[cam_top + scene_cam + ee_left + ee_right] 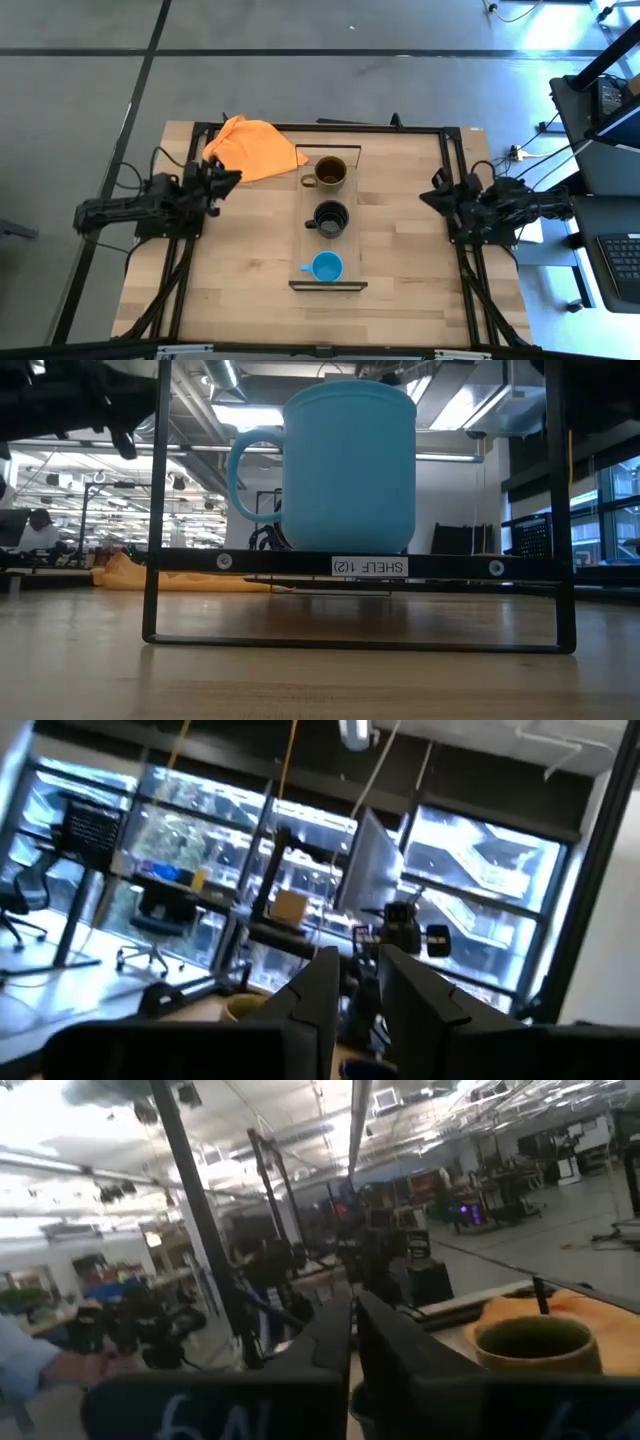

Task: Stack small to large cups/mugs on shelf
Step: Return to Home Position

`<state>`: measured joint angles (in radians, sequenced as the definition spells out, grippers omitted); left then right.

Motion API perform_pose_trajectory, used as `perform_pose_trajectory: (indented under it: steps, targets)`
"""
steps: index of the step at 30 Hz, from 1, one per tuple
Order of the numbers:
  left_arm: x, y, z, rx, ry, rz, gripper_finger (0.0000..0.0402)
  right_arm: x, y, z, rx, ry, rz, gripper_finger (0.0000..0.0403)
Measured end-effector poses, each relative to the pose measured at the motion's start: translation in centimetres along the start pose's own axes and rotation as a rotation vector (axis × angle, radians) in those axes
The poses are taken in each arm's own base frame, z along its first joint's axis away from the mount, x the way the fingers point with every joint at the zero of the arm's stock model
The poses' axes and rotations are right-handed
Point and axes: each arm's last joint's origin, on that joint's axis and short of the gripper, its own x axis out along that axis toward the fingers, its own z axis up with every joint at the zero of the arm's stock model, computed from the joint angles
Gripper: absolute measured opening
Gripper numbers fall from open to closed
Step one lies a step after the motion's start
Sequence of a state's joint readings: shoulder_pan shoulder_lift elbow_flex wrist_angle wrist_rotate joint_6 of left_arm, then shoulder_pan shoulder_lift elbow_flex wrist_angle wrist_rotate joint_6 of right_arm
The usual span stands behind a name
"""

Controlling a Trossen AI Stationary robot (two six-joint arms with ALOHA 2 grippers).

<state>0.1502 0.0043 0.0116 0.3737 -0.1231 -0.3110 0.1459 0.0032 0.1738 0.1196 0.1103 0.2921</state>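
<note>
Three mugs stand upright in a row on the light-wood shelf [353, 215] at mid-table. The brown-olive mug [330, 172] is at the far end, the glossy black mug [331, 217] in the middle and the smaller blue mug [326, 266] at the near end. The blue mug [350, 465] fills the low view, resting by its base on the shelf board [270, 563]. My left gripper [228, 180] hovers left of the shelf, slightly open and empty. My right gripper [434, 195] hovers right of it, shut and empty. The right wrist view shows the brown-olive mug [535, 1342].
An orange cloth [252, 147] lies crumpled at the table's far left, just beside the shelf's far end, and shows in the low view as well [130, 575]. Bare tabletop [240, 270] lies on both sides of the shelf. Dark frame rails [455, 170] run along the table's edges.
</note>
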Motion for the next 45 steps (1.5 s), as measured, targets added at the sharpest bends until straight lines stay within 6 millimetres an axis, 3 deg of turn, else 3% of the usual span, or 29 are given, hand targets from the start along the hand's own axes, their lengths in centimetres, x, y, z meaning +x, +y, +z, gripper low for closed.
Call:
perform_pose_trajectory:
  steps: [7,11,17,30,45]
  targets:
    - [-0.1,0.8,-1.4,-0.024,0.148,0.059,0.0070,0.0,-0.1,-0.3,-0.195,0.031,-0.010,0.0023]
    - [-0.4,1.3,-2.5,-0.077,0.260,0.119,0.0070,0.0,-0.4,-0.9,-0.224,0.088,-0.048,0.0023]
    - [-0.6,1.6,-3.1,-0.104,0.331,0.152,0.0070,-0.4,-1.1,-2.3,-0.096,0.228,-0.175,0.0023]
    - [-0.6,1.5,-3.2,-0.083,0.344,0.139,0.0070,-1.2,-1.8,-4.3,0.068,0.428,-0.276,0.0023]
    - [-0.6,1.5,-3.2,-0.053,0.349,0.128,0.0070,-1.9,-2.1,-5.3,0.166,0.531,-0.358,0.0023]
